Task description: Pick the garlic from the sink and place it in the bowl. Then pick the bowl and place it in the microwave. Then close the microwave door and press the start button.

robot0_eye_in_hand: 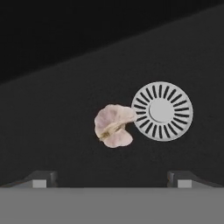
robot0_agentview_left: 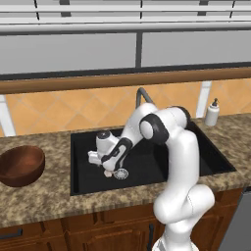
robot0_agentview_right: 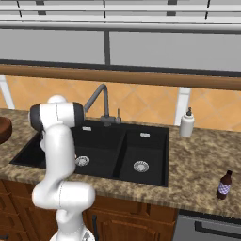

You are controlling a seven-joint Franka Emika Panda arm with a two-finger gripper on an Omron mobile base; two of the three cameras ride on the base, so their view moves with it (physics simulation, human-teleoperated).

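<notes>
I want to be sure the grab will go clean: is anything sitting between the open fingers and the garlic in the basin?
Nothing visible does. In the hand view the garlic lies on the bare black sink floor ahead of the open gripper. The drain strainer sits right beside the garlic, not in front of it.

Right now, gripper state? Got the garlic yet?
Gripper: open, holding nothing, poised over the garlic lying on the sink floor beside the drain strainer.

No readable text, brand, number or sign anywhere. Brown bottle (robot0_agentview_right: 224, 184) on worktop (robot0_agentview_right: 202, 160) carries pale checkered label, no legible writing. Soap dispenser (robot0_agentview_right: 187, 123) unmarked.
</notes>
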